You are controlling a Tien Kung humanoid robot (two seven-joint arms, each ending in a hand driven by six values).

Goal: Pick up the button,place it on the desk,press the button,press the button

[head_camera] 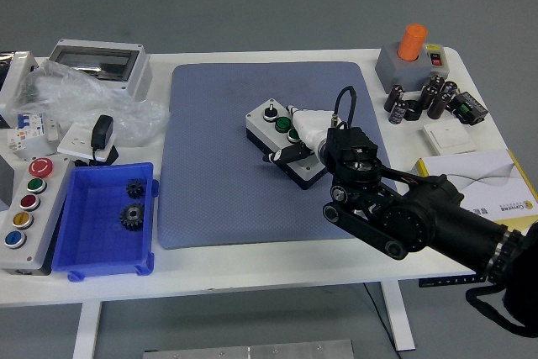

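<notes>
A small grey button box (271, 121) with a black knob and two green buttons on top lies slantwise in the middle of the blue-grey mat (210, 174). My right hand (299, 137) reaches in from the lower right and covers the box's right end. Its white fingers (309, 118) curl over the top by the green buttons, and the thumb lies along the near side. The box rests on the mat. The hand hides the right part of the box.
A blue bin (88, 250) with two black gears stands at the front left, next to a grey panel of several coloured buttons (28, 212). Crumpled plastic (76, 98) and a grey enclosure (97, 60) are at the back left. An orange-topped grey box (412, 56), dark capacitors (420, 100) and a booklet (479, 178) lie on the right.
</notes>
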